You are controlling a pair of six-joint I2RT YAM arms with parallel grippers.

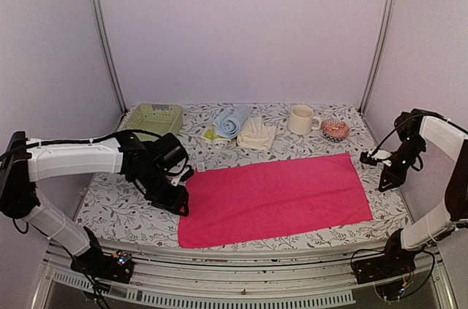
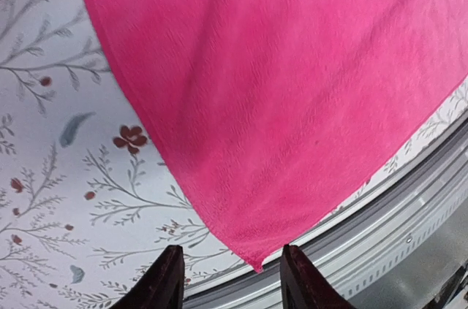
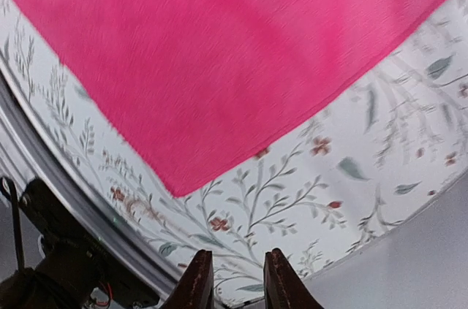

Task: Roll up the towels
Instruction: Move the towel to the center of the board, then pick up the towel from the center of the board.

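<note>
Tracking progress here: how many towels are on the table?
4: the hot pink towel spread flat in front; at the back, the light blue towel, the cream-white towel, and the yellow-green towel, mostly hidden beside the blue one.

The pink towel [image 1: 278, 196] is matt cloth. Close up, its weave is fine and lightly crinkled, with a stitched hem. The blue towel [image 1: 231, 122] and cream towel [image 1: 256, 134], at upper centre, look like soft matt cloth too. The table cover [image 1: 110, 207] is smooth, with a printed floral pattern. The basket [image 1: 152, 117] is pale green plastic mesh. The mug [image 1: 300, 119] is glossy. The left arm [image 1: 73, 159] has a smooth, shiny white shell and matt black joints. The rail [image 1: 256, 280] along the bottom edge is ribbed bare metal.
</note>
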